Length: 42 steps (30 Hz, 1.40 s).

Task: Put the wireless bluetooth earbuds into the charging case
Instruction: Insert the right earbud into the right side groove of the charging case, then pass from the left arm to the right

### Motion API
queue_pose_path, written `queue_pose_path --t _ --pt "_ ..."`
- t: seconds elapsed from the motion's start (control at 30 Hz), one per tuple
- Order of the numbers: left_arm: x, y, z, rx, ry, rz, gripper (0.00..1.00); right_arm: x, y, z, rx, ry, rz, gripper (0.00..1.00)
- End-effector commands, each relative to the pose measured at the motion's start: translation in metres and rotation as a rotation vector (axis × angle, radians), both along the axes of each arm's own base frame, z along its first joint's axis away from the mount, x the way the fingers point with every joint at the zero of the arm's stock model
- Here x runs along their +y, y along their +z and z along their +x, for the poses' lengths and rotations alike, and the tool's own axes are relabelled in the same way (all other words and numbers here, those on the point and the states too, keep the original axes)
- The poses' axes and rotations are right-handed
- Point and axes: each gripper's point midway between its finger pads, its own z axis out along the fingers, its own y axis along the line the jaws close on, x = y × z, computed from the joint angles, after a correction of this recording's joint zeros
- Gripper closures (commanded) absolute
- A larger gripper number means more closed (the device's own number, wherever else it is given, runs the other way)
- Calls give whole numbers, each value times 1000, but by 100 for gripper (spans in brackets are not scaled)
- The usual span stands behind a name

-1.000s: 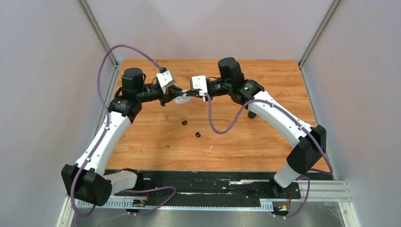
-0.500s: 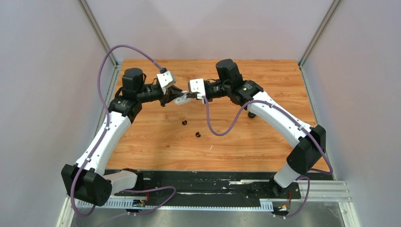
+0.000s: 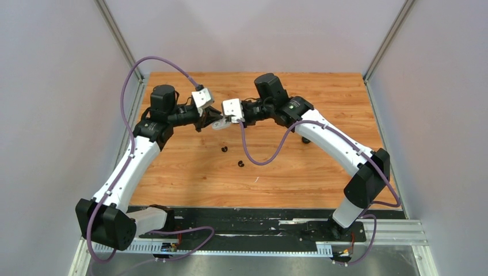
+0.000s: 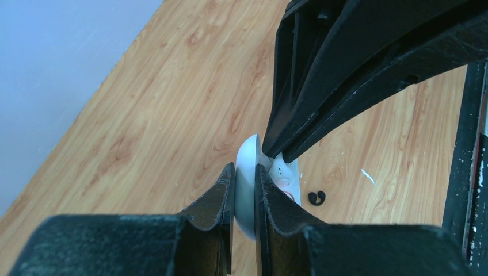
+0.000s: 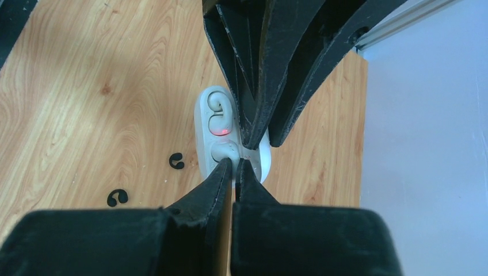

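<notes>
Top external: my closed right gripper (image 5: 235, 165) has reached the charging case (image 5: 201, 144) my left gripper (image 4: 244, 172) clamps (earbud (image 5: 221, 150) looks nearly seated).

We're looking at two white-shelled arms, left arm (image 3: 129, 167) and right arm (image 3: 334, 141), black at every joint and shoulder. A purple cable (image 3: 154, 57) trails along each, with white camera blocks (image 3: 202, 98) at the wrists. Left claw (image 4: 245, 172) and right claw (image 5: 232, 167): matte black, scuffed fingers.
</notes>
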Motion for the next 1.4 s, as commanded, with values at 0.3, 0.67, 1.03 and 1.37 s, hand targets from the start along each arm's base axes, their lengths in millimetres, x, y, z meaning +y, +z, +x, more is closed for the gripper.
queue_pose_path --t 0.3,0.67,1.03,1.37 --pt "-10 32 2 -36 12 -112 100 7 -12 -11 1 40 -84 100" --pt "-14 28 -4 6 3 -159 100 12 -38 -12 64 -17 -178 100" --pt "-7 19 6 16 89 -167 100 8 -46 -19 57 -26 -198 100" --pt "-1 21 12 -56 133 -167 100 4 -55 -20 78 -39 -215 100"
